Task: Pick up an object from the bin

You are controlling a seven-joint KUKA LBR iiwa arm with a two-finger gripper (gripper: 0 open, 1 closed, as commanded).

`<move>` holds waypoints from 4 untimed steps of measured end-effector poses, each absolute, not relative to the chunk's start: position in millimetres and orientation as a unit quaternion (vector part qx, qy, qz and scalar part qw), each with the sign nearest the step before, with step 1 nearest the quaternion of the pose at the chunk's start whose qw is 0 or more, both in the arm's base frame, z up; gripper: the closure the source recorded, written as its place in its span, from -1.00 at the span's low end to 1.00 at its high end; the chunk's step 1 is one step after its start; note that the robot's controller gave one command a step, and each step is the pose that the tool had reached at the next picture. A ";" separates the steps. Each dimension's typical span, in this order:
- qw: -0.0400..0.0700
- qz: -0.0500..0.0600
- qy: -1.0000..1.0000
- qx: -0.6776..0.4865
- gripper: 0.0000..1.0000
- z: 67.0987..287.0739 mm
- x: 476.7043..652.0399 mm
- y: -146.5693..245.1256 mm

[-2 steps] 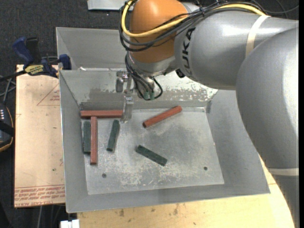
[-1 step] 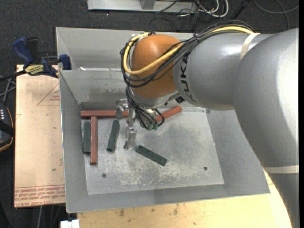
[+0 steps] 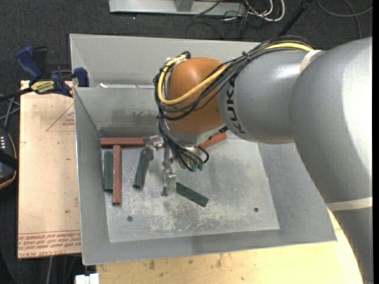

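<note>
**End effector down on the bin floor, right by a dark green bar**

So the arm [image 3: 284, 93] comes in from the right, with the orange wrist cover [image 3: 189, 96] and a bunch of cables looped over it. The end effector [image 3: 167, 185] pokes down to the floor of the grey bin [image 3: 237, 209], roughly mid-floor. Honestly can't tell from this angle whether it's spread or pressed together.

The closest thing is a short dark green bar [image 3: 192, 194] lying tilted just to the lower right of the tip. Its near end sits just beside the tip, but I can't say if they actually touch. On the other side, a bit further off to the left, a longer dark green bar [image 3: 141, 169] lies on a diagonal.

Over by the left wall there's a reddish-brown bar [image 3: 116, 176] running front to back. A second reddish-brown bar [image 3: 121, 141] lies across its far end, and a third dark green bar [image 3: 108, 170] is tucked along its left side. An orange-red bar [image 3: 212, 139] peeks out from under the wrist cover near the back
</note>
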State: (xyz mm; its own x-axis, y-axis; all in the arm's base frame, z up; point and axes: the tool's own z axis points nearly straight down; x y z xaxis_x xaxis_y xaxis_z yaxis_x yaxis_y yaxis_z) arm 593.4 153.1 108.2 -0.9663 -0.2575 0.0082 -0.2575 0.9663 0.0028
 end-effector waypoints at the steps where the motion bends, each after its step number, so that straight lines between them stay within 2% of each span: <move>1: -0.002 0.000 -0.967 0.253 -1.00 82.3 608.1 144.4; 2: -0.001 0.001 -0.959 0.283 -1.00 82.4 630.5 190.1; 3: -0.003 0.000 -0.868 0.496 1.00 72.4 640.5 161.5; 4: -0.003 -0.001 -0.868 0.496 1.00 72.2 640.3 162.2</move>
